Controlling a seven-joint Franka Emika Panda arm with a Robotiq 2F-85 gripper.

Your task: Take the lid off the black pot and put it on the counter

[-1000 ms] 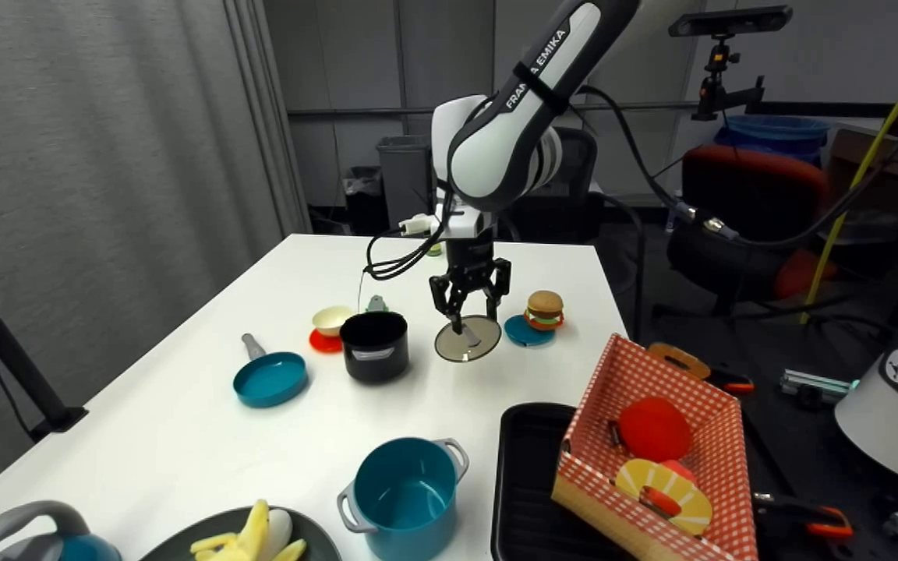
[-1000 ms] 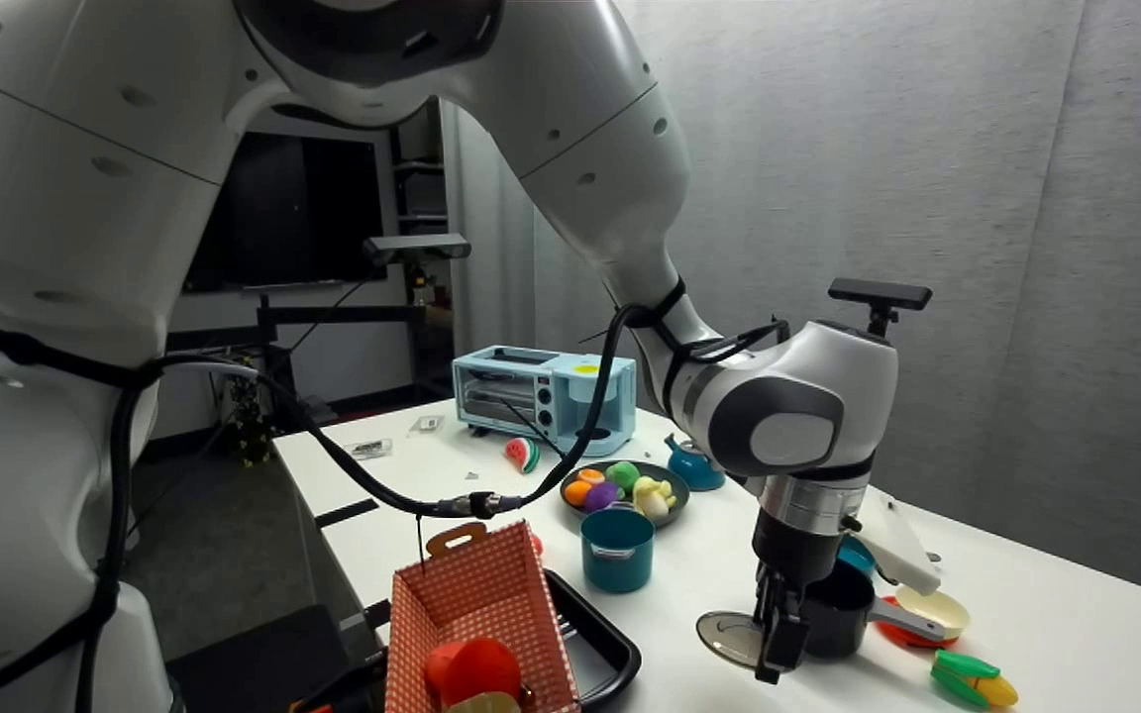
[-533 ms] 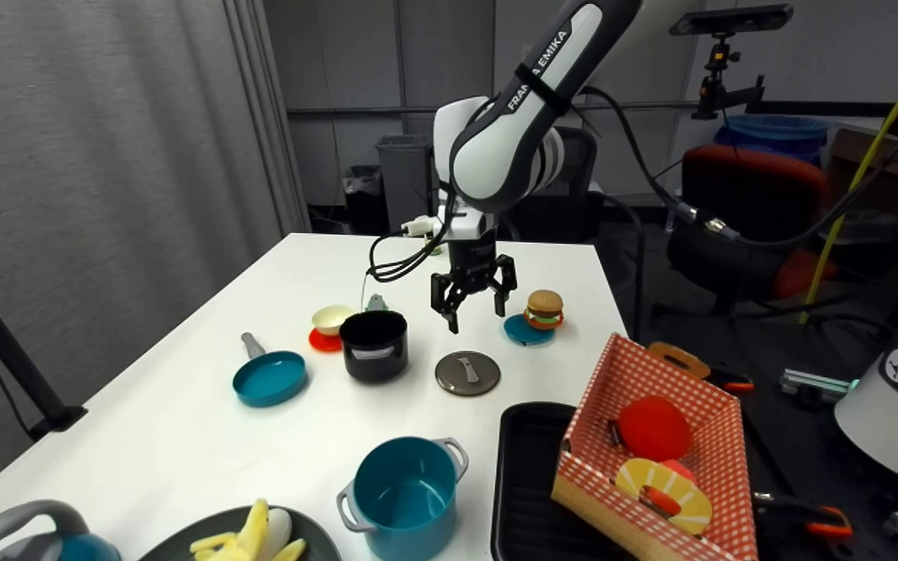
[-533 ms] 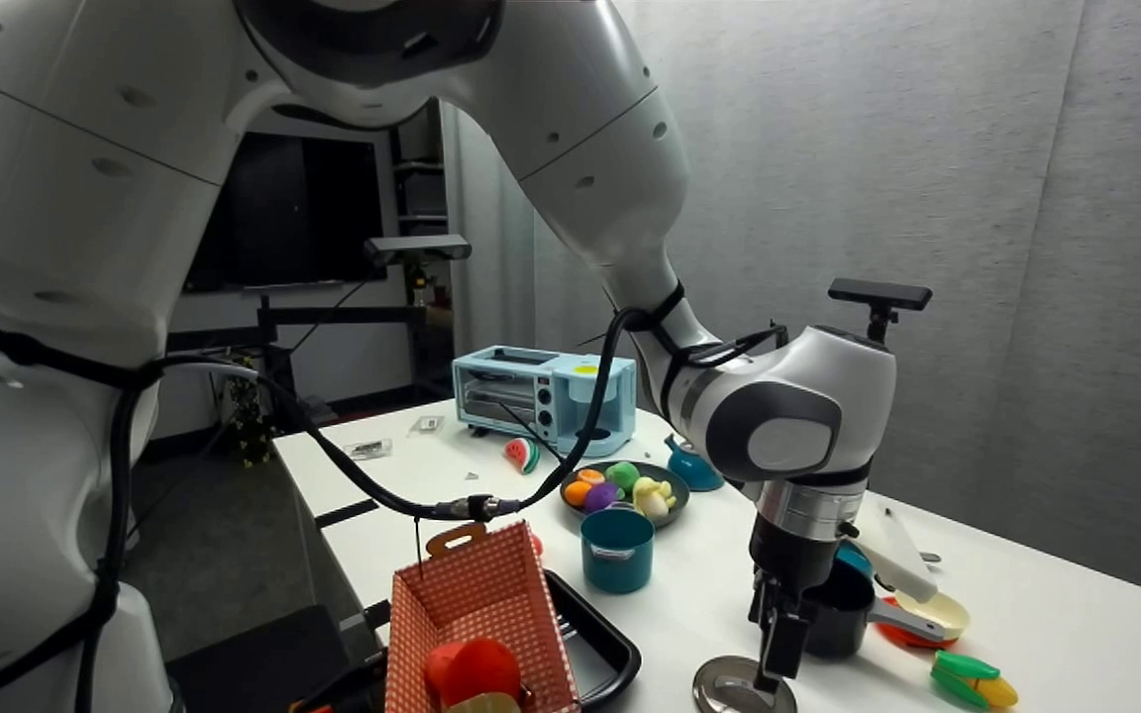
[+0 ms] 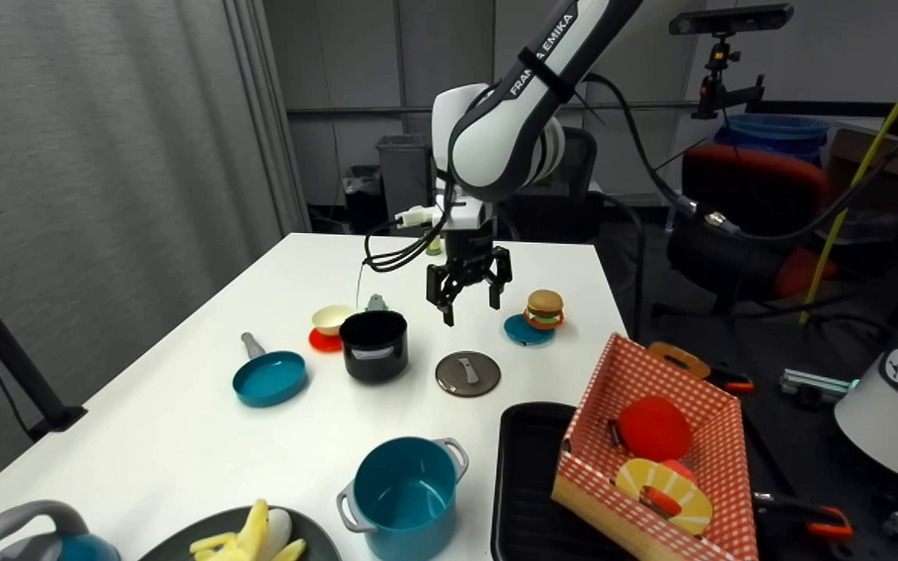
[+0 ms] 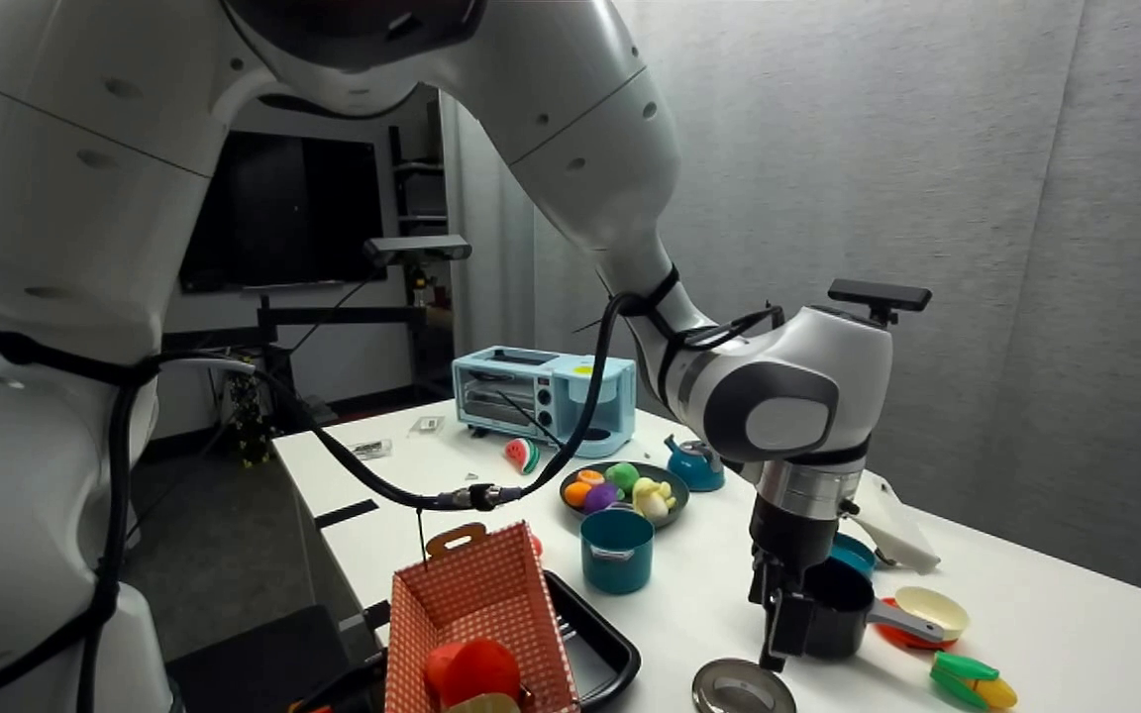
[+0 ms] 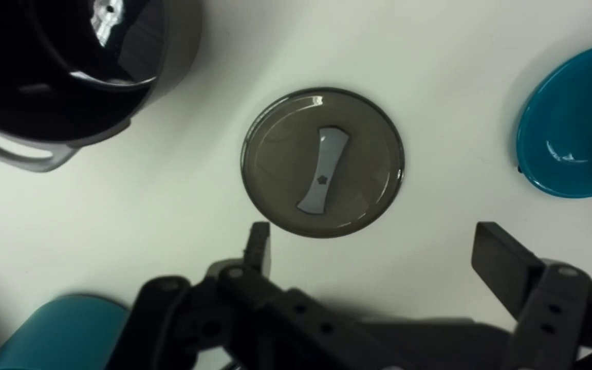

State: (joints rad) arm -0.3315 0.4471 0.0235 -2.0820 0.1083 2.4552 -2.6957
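It seemed that your task was practically done, because the lid (image 7: 322, 162) lay flat on the surface (image 5: 199, 452) near the uncovered pot (image 5: 374, 354), while your hand (image 7: 372, 234) hung above, spread wide and holding nothing, so perhaps only moving it away was left to you.

wrist view | lid (image 7: 322, 163) on counter (image 7: 445, 154) | left of it: pot (image 7: 75, 67) | right: plate (image 7: 566, 123)
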